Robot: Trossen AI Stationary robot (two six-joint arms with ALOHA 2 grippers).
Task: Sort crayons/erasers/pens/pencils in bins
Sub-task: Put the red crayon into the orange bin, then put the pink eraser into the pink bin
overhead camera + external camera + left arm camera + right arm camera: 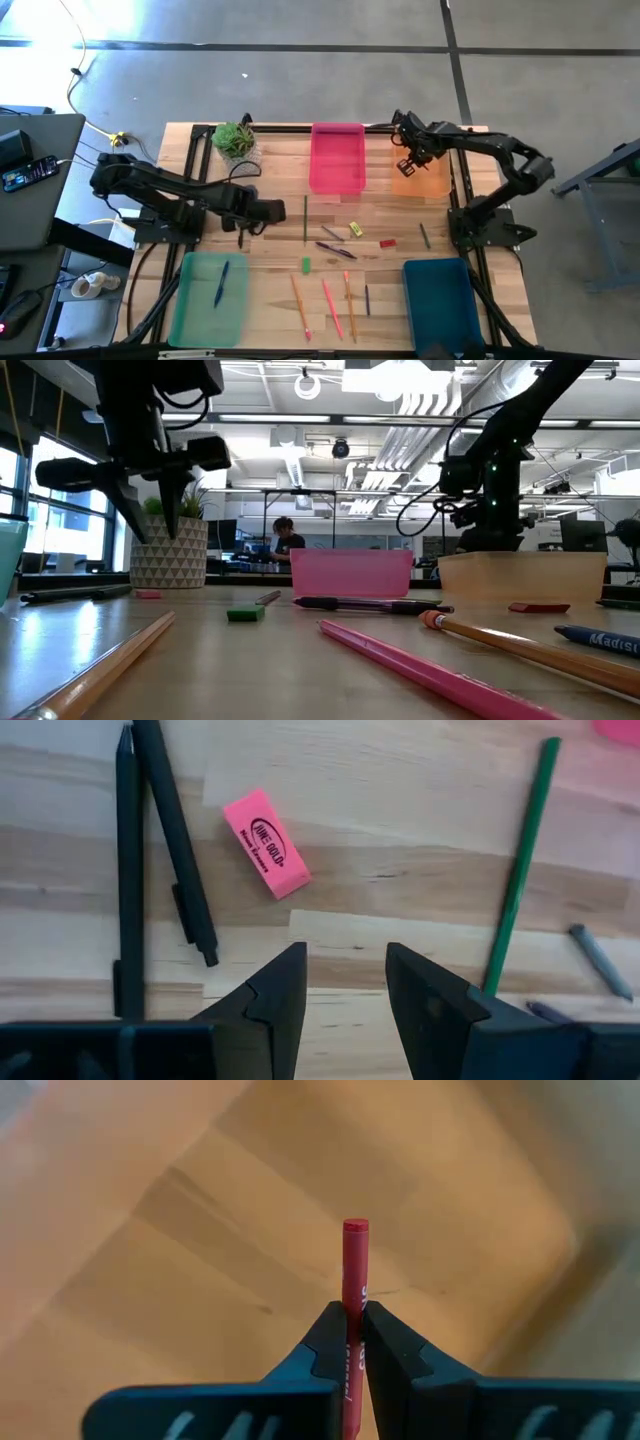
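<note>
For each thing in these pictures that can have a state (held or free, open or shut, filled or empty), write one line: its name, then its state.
Right gripper: shut on a red crayon, above the orange bin.
Left gripper: open, holding nothing, over the table near a pink eraser.
Light green bin: holds one blue pen.
Pink bin: looks empty.
Dark teal bin: looks empty.

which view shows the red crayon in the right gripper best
The right wrist view: the red crayon stands pinched between the right gripper fingers, over the orange bin. The high and low views show that gripper but not the crayon itself; the left wrist view misses it.
</note>
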